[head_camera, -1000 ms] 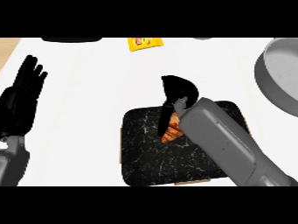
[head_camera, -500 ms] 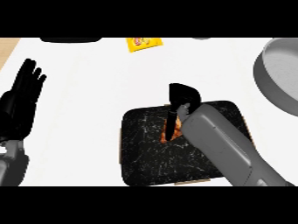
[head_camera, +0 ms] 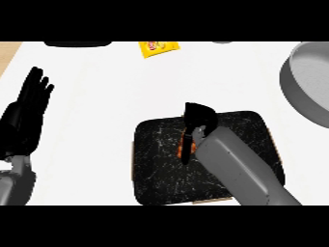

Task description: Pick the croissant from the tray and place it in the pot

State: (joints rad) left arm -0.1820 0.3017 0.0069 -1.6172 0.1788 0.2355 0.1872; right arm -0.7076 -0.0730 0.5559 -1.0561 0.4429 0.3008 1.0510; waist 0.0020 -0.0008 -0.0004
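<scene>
kitchen: pot on white counter

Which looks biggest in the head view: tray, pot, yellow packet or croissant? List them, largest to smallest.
1. Tray, partly covered by the right hand and arm.
2. Pot, but the view's right edge cuts it, so its place against the tray is unsure.
3. Yellow packet.
4. Croissant, only an orange sliver beside the right hand; true size hidden.

A white bench with a light wooden strip at its far left edge. On it sit a black marbled tray near the middle, a grey pot at the right, and a small yellow packet at the far edge.
</scene>
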